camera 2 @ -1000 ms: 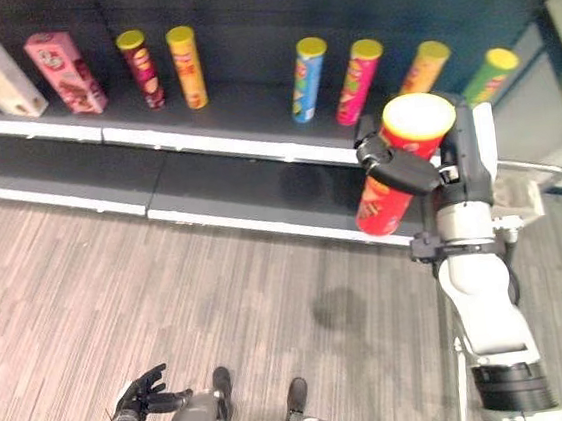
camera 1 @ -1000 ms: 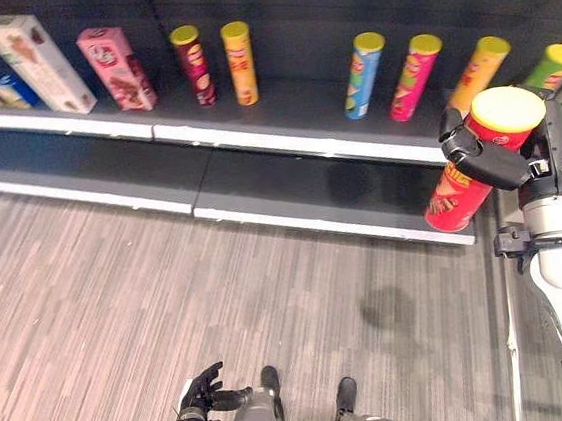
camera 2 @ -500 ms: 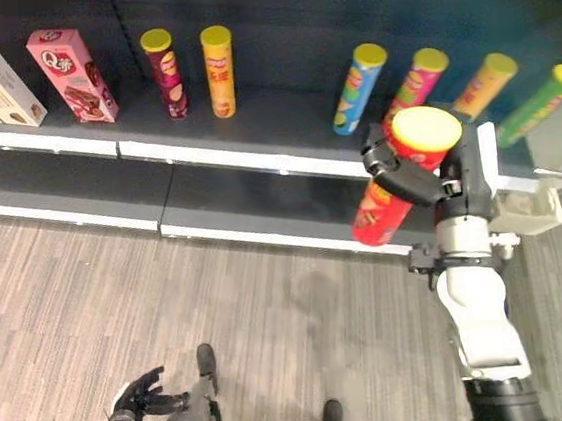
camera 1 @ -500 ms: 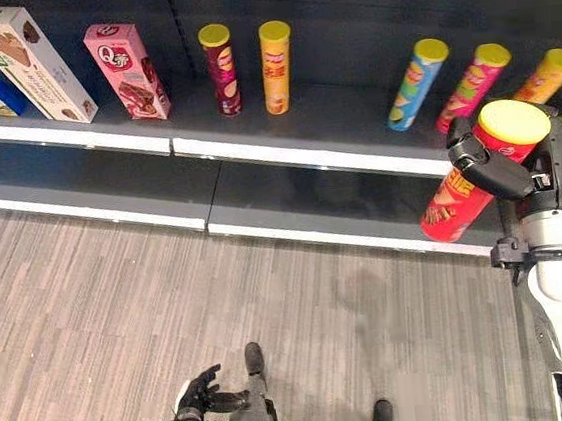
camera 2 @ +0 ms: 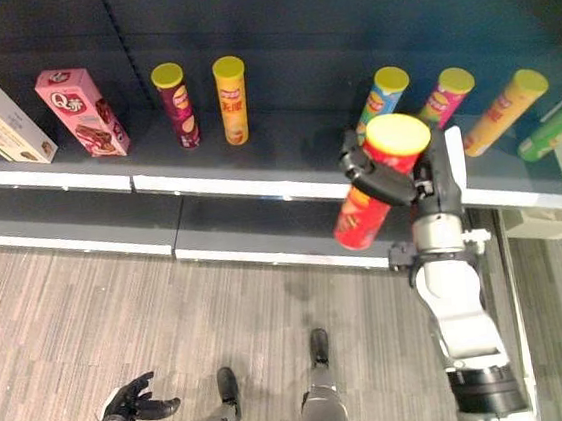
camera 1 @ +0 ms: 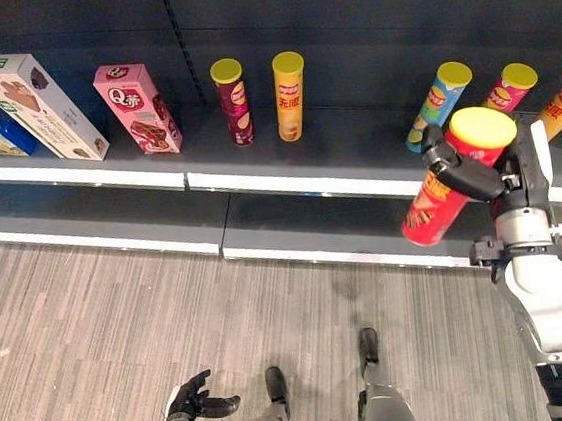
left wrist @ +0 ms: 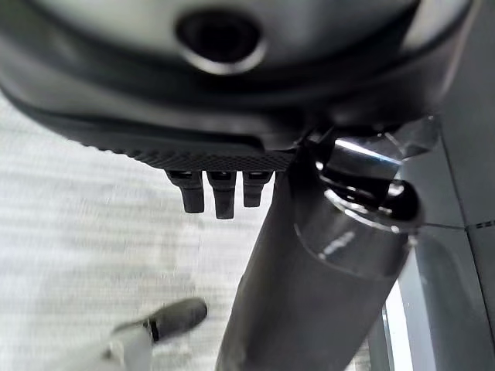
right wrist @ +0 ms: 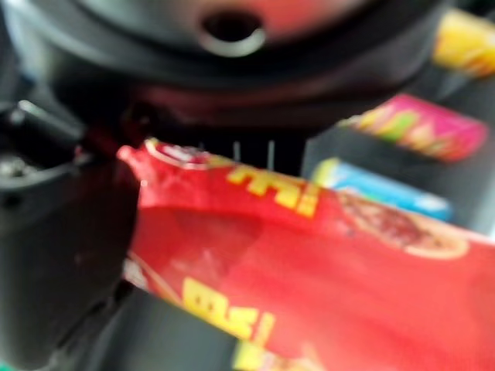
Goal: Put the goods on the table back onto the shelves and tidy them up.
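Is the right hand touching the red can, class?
Touching. The right eye view shows the right hand with fingers curled round the red can, held tilted in the air before the shelf.

Right hand (camera 2: 396,180) grips red can (camera 2: 375,193); shelf (camera 2: 258,178) behind.

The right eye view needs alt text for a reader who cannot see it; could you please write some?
The robot's right hand grips a red can with a yellow lid, tilted, in front of a dark shelf. On the shelf stand three boxes and two upright cans, with more cans leaning at the right. The left hand hangs open over the wood-look floor.
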Motion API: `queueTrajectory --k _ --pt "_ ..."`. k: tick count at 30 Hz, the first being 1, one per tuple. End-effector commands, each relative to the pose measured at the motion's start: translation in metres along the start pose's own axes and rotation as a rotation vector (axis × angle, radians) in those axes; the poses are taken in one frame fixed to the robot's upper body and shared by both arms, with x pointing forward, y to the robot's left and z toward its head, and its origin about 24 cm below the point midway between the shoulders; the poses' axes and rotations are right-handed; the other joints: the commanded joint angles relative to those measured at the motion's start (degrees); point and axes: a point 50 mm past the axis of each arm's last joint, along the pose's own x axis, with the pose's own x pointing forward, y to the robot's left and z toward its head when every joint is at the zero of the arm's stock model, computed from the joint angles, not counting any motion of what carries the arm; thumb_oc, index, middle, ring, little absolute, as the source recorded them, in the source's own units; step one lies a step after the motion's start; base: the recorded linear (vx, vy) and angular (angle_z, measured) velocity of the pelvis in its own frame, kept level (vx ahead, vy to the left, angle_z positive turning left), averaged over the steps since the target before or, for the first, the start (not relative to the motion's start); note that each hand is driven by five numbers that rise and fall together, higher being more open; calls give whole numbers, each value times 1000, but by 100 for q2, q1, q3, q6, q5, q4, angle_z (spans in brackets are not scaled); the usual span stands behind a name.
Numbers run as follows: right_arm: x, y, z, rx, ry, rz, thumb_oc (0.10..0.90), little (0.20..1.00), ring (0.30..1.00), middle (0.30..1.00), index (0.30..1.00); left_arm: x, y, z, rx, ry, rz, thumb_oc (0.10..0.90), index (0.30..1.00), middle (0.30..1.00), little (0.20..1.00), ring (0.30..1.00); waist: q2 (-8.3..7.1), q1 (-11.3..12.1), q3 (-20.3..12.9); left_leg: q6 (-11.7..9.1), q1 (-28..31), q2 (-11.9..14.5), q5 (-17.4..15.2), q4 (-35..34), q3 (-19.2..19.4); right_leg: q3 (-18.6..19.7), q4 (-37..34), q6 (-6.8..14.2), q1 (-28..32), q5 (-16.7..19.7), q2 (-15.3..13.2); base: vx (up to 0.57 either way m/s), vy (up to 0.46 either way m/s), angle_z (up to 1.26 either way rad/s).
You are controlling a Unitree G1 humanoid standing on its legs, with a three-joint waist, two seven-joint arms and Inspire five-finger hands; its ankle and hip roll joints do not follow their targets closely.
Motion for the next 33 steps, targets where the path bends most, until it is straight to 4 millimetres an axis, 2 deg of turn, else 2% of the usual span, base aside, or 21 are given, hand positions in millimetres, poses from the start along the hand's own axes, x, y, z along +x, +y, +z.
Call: queueTrajectory --k 1,2,4,5,9,13,15,16,17,20,21,25,30,32,33 --pt "21 -18 64 28 -333 -108 400 300 300 300 300 -2 15 5 -11 -49 46 800 900 900 900 900 68 109 -220 -345 -352 406 -872 1029 -86 -147 611 85 82 -378 65 97 -215 39" --pt "21 -15 63 25 -332 -99 400 300 300 300 300 -3 13 2 -10 -38 38 800 900 900 900 900 79 132 -228 -362 -364 441 -864 1010 -122 -195 618 66 100 -408 86 116 -267 19" --pt "24 -5 65 50 -342 -91 400 300 300 300 300 -5 8 -10 -9 1 29 800 900 900 900 900 203 188 -206 -415 -461 539 -756 933 -292 -392 648 -3 118 -502 130 90 -206 21" --pt "24 -5 65 50 -342 -90 400 300 300 300 300 -5 8 -10 -9 1 29 800 900 900 900 900 204 184 -206 -416 -462 539 -755 932 -295 -395 648 -3 118 -502 130 48 -96 25" --pt "38 8 88 73 -432 -85 400 300 300 300 300 -7 7 -15 21 16 27 800 900 900 900 900 428 365 -63 -473 -562 574 -589 749 -400 -532 755 -38 -3 -613 124 13 -59 17" --pt "49 9 96 64 -458 -108 400 300 300 300 300 -7 9 -17 16 23 39 800 900 900 900 900 562 453 32 -501 -654 564 -493 650 -463 -581 875 -54 -116 -670 98 1 -30 20" --pt "58 3 102 31 -474 -160 400 300 300 300 300 -9 10 -20 19 26 39 800 900 900 900 900 701 548 112 -525 -731 549 -393 545 -529 -642 938 -57 -196 -708 72 0 -15 32" --pt "58 2 103 31 -475 -161 400 300 300 300 300 -9 9 -20 18 25 39 800 900 900 900 900 707 545 114 -526 -735 550 -388 540 -533 -646 942 -58 -203 -709 73 -15 -21 24" --pt "65 -4 112 9 -509 -210 400 300 300 300 300 -10 11 -19 27 12 43 800 900 900 900 900 785 615 186 -541 -801 539 -345 492 -569 -681 958 -47 -270 -718 54 -22 -34 28" --pt "75 -17 130 -15 -570 -307 400 300 300 300 300 -10 16 -15 24 -8 61 800 900 900 900 900 885 717 262 -563 -905 532 -284 430 -620 -716 977 -48 -380 -733 40 -6 -36 16" --pt "80 -27 142 -26 -606 -375 400 300 300 300 300 -11 17 -15 20 -11 69 800 900 900 900 900 930 762 303 -572 -937 530 -241 364 -628 -710 964 -44 -430 -740 43 9 -38 16" --pt "85 -41 168 -44 -695 -492 400 300 300 300 300 -12 22 -16 1 -16 99 800 900 900 900 900 1022 839 406 -603 -1041 520 -155 265 -671 -715 972 -40 -542 -757 37 2 -13 4" --pt "89 -55 182 -115 -732 -595 400 300 300 300 300 -12 24 -11 -13 -42 117 800 900 900 900 900 1104 869 497 -635 -1121 509 -53 148 -710 -730 988 -33 -643 -758 38 2 -22 5" --pt "93 -66 184 -186 -725 -695 400 300 300 300 300 -11 22 -4 6 -72 111 800 900 900 900 900 1189 891 557 -656 -1190 486 34 20 -761 -741 1020 -35 -720 -787 32 -9 -56 9" --pt "94 -65 183 -189 -718 -715 400 300 300 300 300 -11 21 -2 16 -81 109 800 900 900 900 900 1223 894 578 -662 -1204 475 57 -14 -774 -755 1051 -35 -756 -800 31 -5 -41 11"
